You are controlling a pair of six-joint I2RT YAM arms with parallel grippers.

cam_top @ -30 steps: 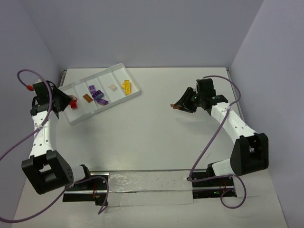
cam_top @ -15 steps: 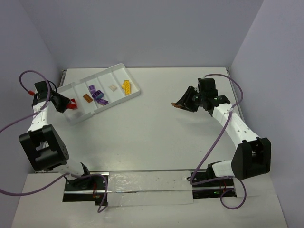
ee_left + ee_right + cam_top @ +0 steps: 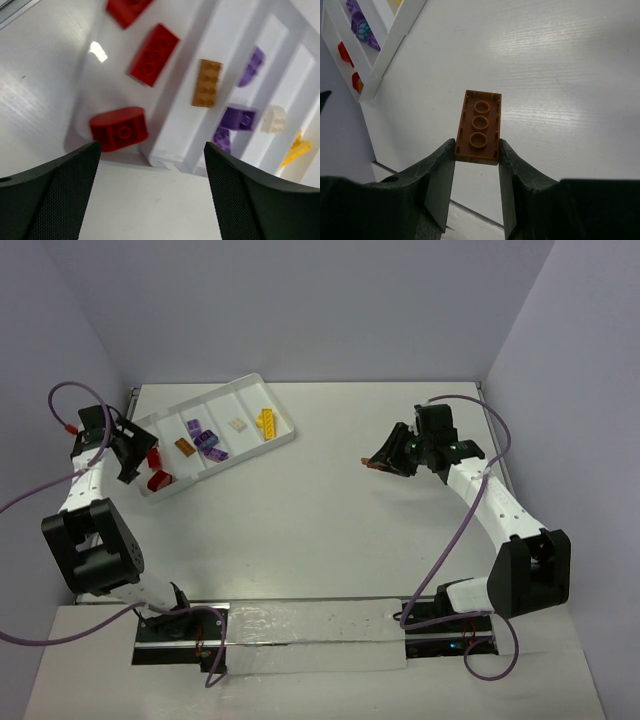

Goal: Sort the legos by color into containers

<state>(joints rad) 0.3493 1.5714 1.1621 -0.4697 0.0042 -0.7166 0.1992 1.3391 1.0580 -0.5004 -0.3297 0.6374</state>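
Note:
The white tray [image 3: 230, 386] lies at the table's back left, and its compartments hold the legos by color. Three red bricks [image 3: 119, 129] lie in its left end compartment. An orange brick [image 3: 206, 82], purple bricks [image 3: 240, 117], a beige one [image 3: 274, 119] and a yellow one [image 3: 297, 147] fill the compartments beyond. My left gripper [image 3: 135, 455] hovers open and empty over that end compartment [image 3: 151, 150]. My right gripper [image 3: 375, 462] is over the table's right half, shut on an orange-brown brick [image 3: 480, 127], with the tray [image 3: 402, 27] far off to its upper left.
A purple cable with a red connector [image 3: 66, 426] loops off the left arm near the left wall. Another purple cable [image 3: 455, 510] hangs along the right arm. A clear plastic strip [image 3: 300, 635] lies between the arm bases.
My left gripper has opened and a red brick it carried now lies in the tray's end compartment. The right arm has stayed put with its brick.

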